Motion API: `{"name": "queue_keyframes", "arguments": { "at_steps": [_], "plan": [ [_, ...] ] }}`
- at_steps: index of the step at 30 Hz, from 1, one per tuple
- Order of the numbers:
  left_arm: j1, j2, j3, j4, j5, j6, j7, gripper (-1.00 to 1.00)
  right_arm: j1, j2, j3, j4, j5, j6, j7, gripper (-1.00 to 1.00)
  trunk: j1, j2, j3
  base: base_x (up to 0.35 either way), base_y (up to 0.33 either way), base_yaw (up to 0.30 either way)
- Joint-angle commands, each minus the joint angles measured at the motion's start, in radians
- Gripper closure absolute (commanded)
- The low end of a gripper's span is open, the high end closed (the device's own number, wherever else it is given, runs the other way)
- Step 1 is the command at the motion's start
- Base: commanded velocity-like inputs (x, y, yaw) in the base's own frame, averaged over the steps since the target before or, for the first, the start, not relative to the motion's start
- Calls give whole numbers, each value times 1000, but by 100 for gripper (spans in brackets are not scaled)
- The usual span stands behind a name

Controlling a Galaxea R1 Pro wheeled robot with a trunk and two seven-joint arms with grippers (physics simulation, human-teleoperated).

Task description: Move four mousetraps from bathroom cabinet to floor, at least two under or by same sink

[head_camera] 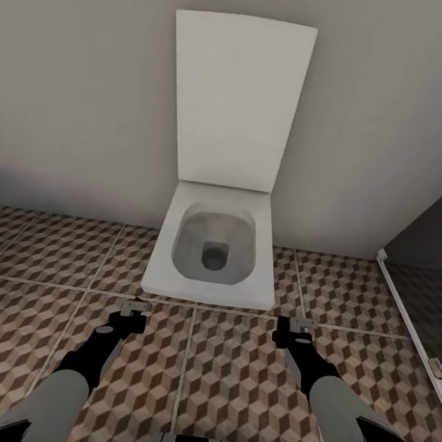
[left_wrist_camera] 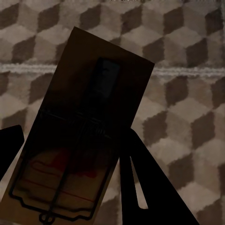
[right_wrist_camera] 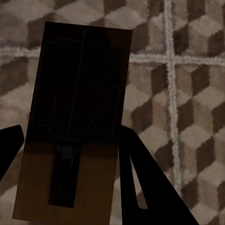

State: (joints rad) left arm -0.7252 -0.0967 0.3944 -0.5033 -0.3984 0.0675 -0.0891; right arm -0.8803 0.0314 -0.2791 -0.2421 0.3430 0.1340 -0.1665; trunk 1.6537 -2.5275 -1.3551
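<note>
Each of my grippers holds a mousetrap above the bathroom floor (head_camera: 227,382) of cube-pattern tiles. In the head view my left gripper (head_camera: 134,307) carries a small board, a mousetrap (head_camera: 137,303), at its tip. My right gripper (head_camera: 297,327) carries another mousetrap (head_camera: 302,323). The left wrist view shows a tan wooden mousetrap (left_wrist_camera: 89,126) with dark wire parts and red print, clamped between the black fingers (left_wrist_camera: 150,187). In the right wrist view a second mousetrap (right_wrist_camera: 77,117) sits in shadow between the fingers (right_wrist_camera: 150,187). The cabinet and the bathroom sink are out of view.
A white toilet (head_camera: 212,248) with its lid raised stands against the grey wall straight ahead, just beyond both grippers. A dark shower base (head_camera: 433,305) behind a pale frame lies at the right. Tiled floor extends to the left and toward me.
</note>
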Motion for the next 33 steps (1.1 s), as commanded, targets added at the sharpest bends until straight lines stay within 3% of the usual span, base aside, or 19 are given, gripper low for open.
{"name": "queue_keyframes", "arguments": {
  "at_steps": [1, 4, 11, 33],
  "plan": [
    [0, -1, 9, -4, -7, 5, -14, 100, 0, 1, -5, -2, 8, 6, -2, 100, 0, -1, -5, 0, 0, 0],
    [0, -1, 9, -10, -7, 6, -14, 100, 0, 1, -5, -2, 9, 6, -2, 100, 2, -1, -16, 0, 0, 0],
    [0, -1, 10, -19, -7, 6, -12, 100, 0, 1, -5, -2, 9, 6, -2, 100, 2, -1, -16, 0, 0, 0],
    [0, -1, 11, -21, -7, 6, -11, 100, 0, 1, -4, -2, 10, 6, -2, 100, 12, -6, -101, 0, 0, 0]
  ]
}}
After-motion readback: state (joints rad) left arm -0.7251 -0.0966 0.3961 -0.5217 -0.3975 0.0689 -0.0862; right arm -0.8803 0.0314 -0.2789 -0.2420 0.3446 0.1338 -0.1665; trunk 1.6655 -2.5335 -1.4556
